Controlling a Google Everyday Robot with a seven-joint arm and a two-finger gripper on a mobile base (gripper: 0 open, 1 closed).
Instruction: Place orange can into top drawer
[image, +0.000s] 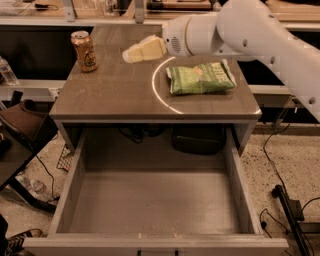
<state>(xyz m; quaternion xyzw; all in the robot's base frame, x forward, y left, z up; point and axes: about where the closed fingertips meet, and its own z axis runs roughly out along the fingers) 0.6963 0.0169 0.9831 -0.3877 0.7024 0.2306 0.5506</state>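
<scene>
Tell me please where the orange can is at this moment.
In the camera view, the orange can stands upright at the back left corner of the grey table. The gripper hovers to its right, not touching it.
</scene>
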